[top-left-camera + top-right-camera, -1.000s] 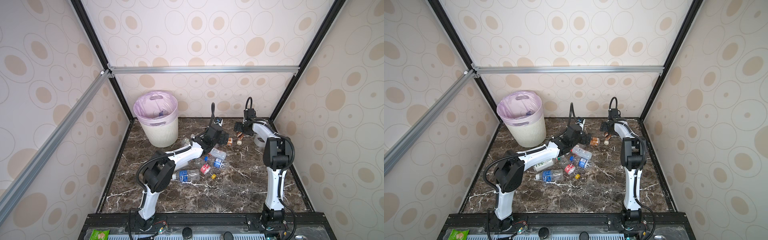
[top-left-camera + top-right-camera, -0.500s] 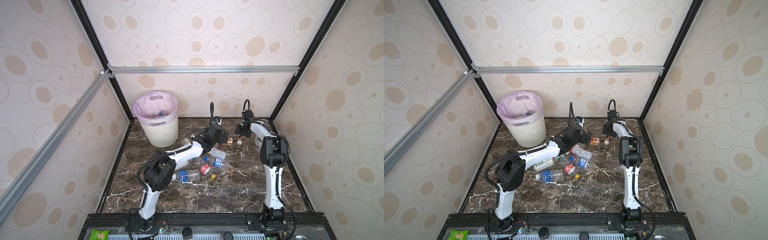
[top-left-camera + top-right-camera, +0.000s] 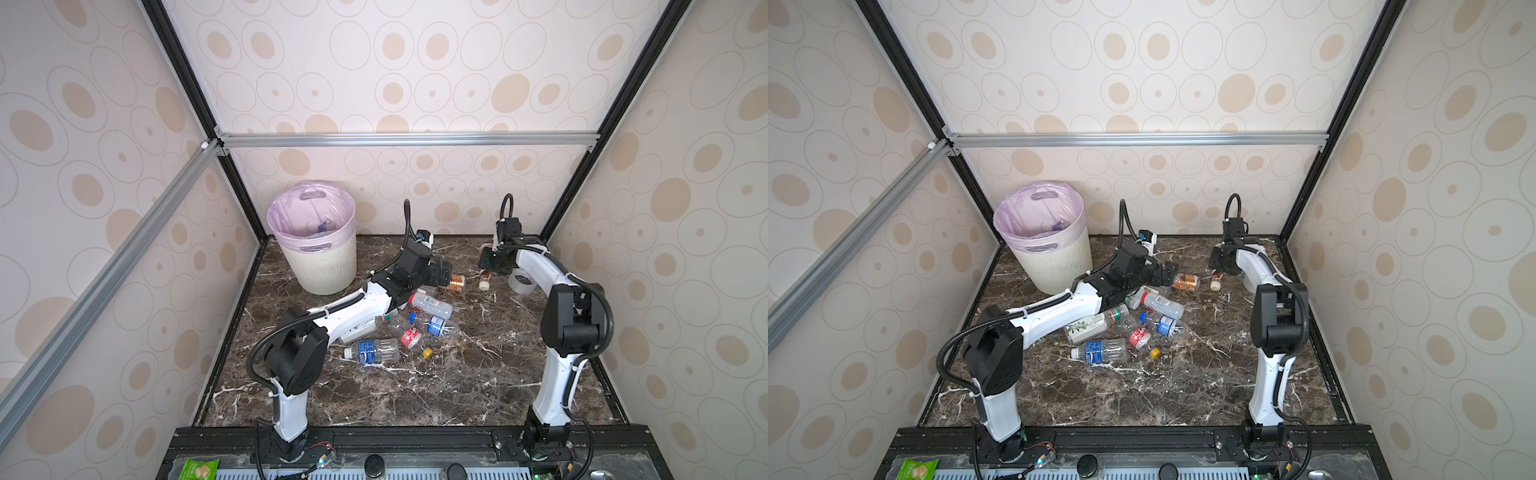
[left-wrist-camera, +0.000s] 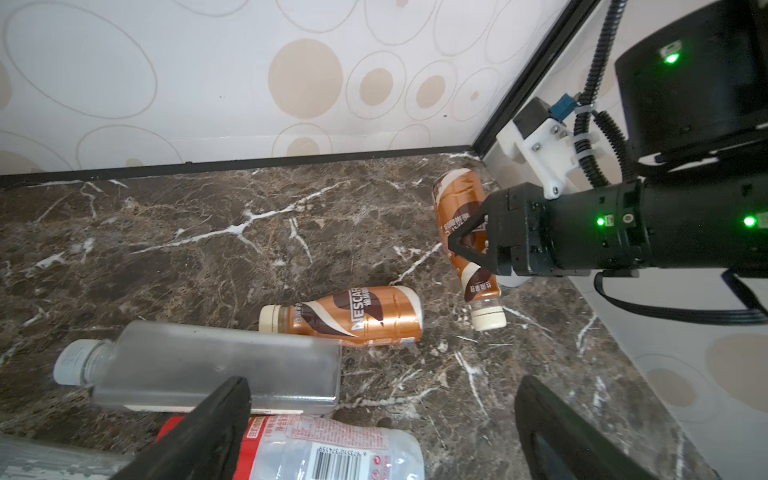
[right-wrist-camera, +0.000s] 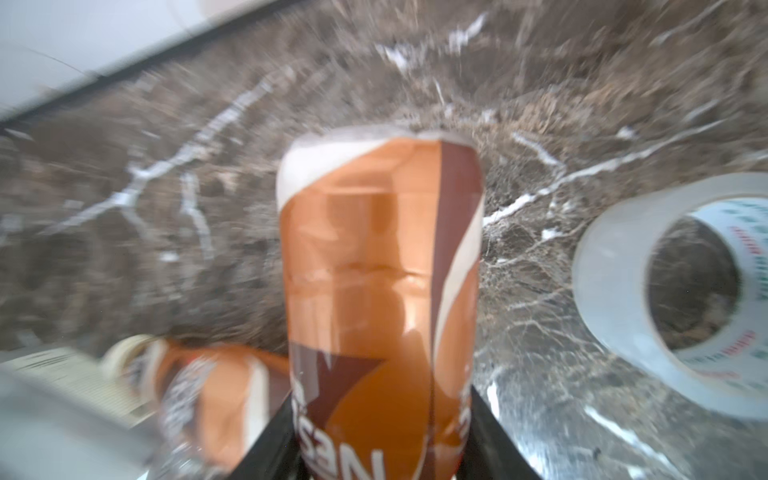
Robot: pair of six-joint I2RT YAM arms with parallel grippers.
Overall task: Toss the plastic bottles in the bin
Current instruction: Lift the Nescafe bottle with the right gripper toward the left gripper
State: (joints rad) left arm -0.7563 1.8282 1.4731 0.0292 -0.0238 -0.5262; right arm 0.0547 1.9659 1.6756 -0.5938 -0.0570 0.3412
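Between the black fingers of the right tool point(image 4: 459, 245) sits a brown-and-cream labelled plastic bottle with a cream cap point(image 5: 374, 270), pinched at mid-body with a finger against each side. Just beside that tool a clear tape roll point(image 5: 602, 299) lies flat on the dark marbled worktop point(image 3: 415, 395). The back wall point(image 4: 208, 83) and the black corner post point(image 4: 523, 79) stand close behind, so room there is tight. Toward the left tool point(image 4: 382, 390) a strip of bare worktop is open, broken only by a second brown bottle point(image 4: 357, 316) lying on its side. The left tool's jaws are spread wide and hold nothing, above a frosted clear bottle point(image 4: 216, 365) and a red-labelled clear bottle point(image 4: 332, 449). More clear bottles point(image 3: 434, 326) lie nearer the arm bases, then bare worktop to the front edge. Past the left tool, by the far corner, stands the round off-white ribbed bin with a pink liner point(image 3: 328, 270).
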